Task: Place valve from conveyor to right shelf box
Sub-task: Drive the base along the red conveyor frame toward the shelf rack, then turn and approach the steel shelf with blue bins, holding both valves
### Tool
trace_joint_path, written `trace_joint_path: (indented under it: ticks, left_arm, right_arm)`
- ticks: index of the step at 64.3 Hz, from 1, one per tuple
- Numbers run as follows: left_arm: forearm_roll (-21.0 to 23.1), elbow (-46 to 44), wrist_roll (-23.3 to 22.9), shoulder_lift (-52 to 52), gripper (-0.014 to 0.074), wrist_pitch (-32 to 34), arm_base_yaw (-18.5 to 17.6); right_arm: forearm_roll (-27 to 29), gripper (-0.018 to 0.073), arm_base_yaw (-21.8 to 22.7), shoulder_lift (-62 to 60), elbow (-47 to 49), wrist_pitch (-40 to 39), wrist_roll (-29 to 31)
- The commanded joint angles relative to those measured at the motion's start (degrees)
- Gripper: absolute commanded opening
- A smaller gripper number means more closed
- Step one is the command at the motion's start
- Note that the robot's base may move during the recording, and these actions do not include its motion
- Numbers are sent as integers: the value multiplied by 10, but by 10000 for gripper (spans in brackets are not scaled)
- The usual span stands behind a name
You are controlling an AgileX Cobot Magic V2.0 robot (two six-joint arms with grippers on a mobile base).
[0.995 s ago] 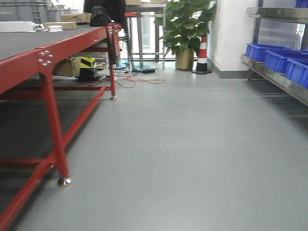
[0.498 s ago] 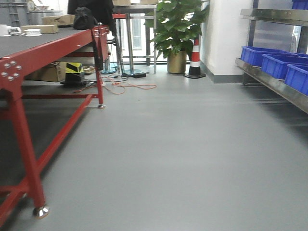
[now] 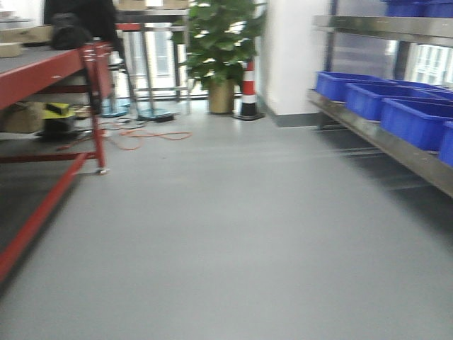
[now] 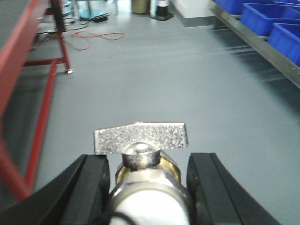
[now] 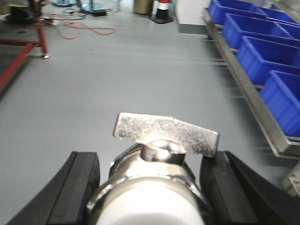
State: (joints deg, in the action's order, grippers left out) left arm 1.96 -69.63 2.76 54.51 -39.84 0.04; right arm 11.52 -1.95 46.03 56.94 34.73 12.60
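- Grip, left: left gripper (image 4: 149, 161) is clenched on the valve (image 4: 140, 137), with black fingers (image 4: 91, 187) pressed to either side of its body. The flat silvery handle points ahead; the lower body and white cap are cut off at the frame edge.
- Grip, right: right gripper (image 5: 152, 161) likewise grasps a second valve (image 5: 166, 133). Its white cap is blurred in the foreground and the fingers are cropped at the bottom.
- Both are held above the grey floor (image 3: 233, 234), between conveyor and shelf.
- The conveyor (image 3: 42, 69) is at far left of the front view. Only a corner of the dark top and the red legs show.
- The shelf (image 3: 396, 145) is on the right, its lip smeared by motion blur. Blue boxes (image 3: 414, 120) sit on it; the nearest is cropped and the contents are indiscernible.
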Motion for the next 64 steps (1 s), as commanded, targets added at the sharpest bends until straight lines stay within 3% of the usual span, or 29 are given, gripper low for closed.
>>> trace_joint_path:
  ticks: [1,64]
  left_arm:
    - [4,-4,-3,-7,-111,35,-4]
    - [4,-4,-3,-7,-111,36,-4]
  right_arm:
    - [-2,-153,0,-5,6,-44,4]
    - [-2,-153,0,-5,6,-44,4]
